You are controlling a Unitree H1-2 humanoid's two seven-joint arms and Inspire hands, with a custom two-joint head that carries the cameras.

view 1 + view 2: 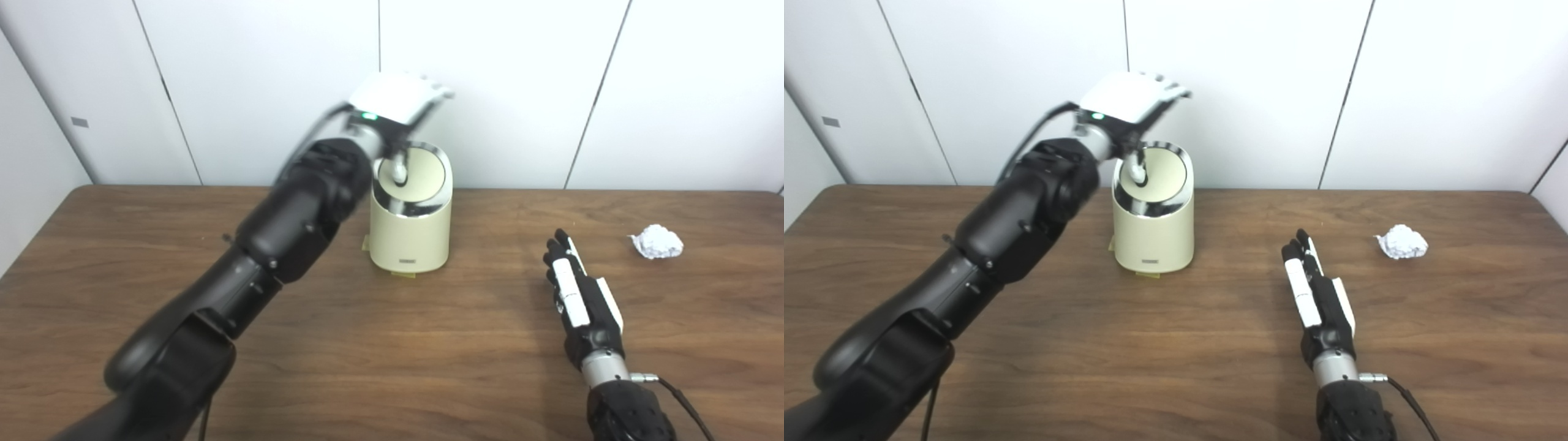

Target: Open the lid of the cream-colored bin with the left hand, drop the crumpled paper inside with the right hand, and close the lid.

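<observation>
The cream-colored bin (411, 236) stands at the table's middle back, with a round cream lid (421, 174) in a chrome ring. My left hand (397, 104) hovers above the bin's top, fingers apart, with its thumb (399, 173) down on the lid's left part. The lid lies flat in its ring. The crumpled white paper (656, 241) lies on the table at the right. My right hand (579, 294) is held open and upright above the table, left of and nearer than the paper, holding nothing.
The wooden table (392, 343) runs to a white panelled wall (502, 92) just behind the bin. A strip of yellow tape (402, 275) shows under the bin's base.
</observation>
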